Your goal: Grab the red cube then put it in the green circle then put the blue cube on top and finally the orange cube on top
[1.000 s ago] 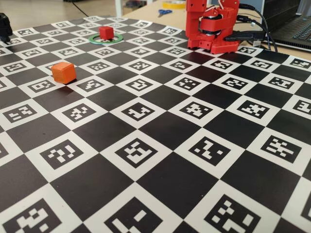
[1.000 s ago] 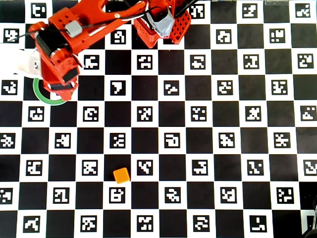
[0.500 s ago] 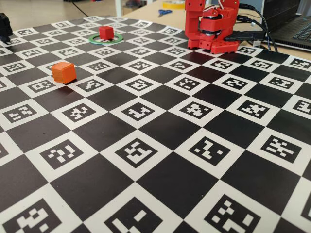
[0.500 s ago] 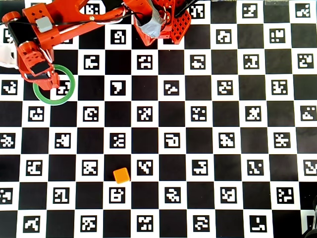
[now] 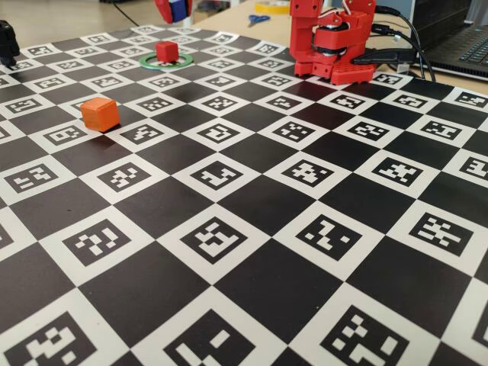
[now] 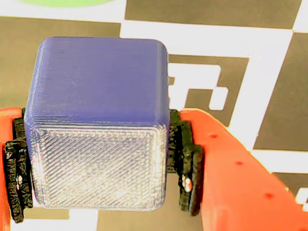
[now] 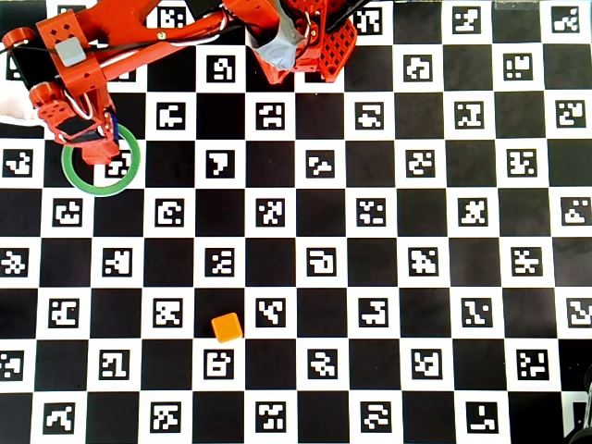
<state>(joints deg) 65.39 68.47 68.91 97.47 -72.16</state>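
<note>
The claw [image 6: 98,166] is clenched on the blue cube [image 6: 96,91]: in the wrist view the cube fills the gap between the two red fingers, with a black pad [image 6: 185,159] pressed against each of its side faces. The cube hangs clear of the chequered mat [image 6: 269,96] beneath it. A sliver of the green ring [image 6: 62,2] shows just past the cube at the top edge of that view. From overhead the claw covers the upper left part of the ring, and the rest of the ring lies open below and to the right of it. The red cube [image 5: 167,51] is hidden under the arm there. The fixed view shows it sitting inside the ring, with the claw and its blue load above and behind it at the top edge of the picture. The arm's base [image 7: 305,42] stands to the claw's right at the top of the overhead view. The orange cube [image 7: 226,327] is farthest off, alone on the mat, well apart from the claw, lower and to the right in the overhead view.
</note>
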